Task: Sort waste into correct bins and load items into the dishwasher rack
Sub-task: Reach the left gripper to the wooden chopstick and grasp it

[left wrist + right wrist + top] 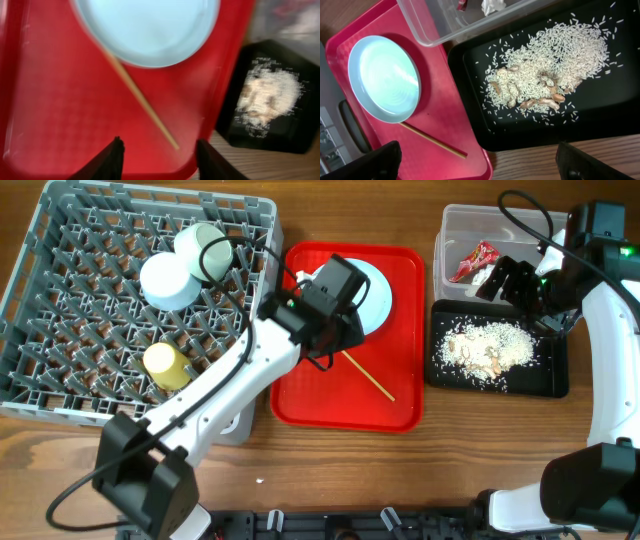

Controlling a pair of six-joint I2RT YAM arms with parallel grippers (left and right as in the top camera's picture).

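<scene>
Two items, a wooden chopstick (pixel 368 375) and a pale blue plate (pixel 378 300), lie on the red tray (pixel 400 405). Both are outside the dishwasher rack (pixel 40 330), which stands at 9 o'clock from the tray.

The left gripper (pixel 160 155) hangs over the tray. Its jaws are partly apart and hold nothing. The right gripper (pixel 477 155) is spread wide and empty above the black tray (pixel 550 380) of food scraps (pixel 490 348).

Probable faults:

1. Missed pinch. The chopstick is thin and lies flat, running from 11 o'clock to 5 o'clock. Fingertips closing along this line, not across it, are likely to slide off or roll it.
2. Plate disturbance. The chopstick's 11 o'clock end meets the plate rim; whether it sits under the rim cannot be told. Lifting that end may tip or shift the plate.
3. Tray strike. A descent that goes too low presses the fingertips into the tray and may drag it.
4. Drop-through. A chopstick released flat may fall between the rack's pegs.
</scene>
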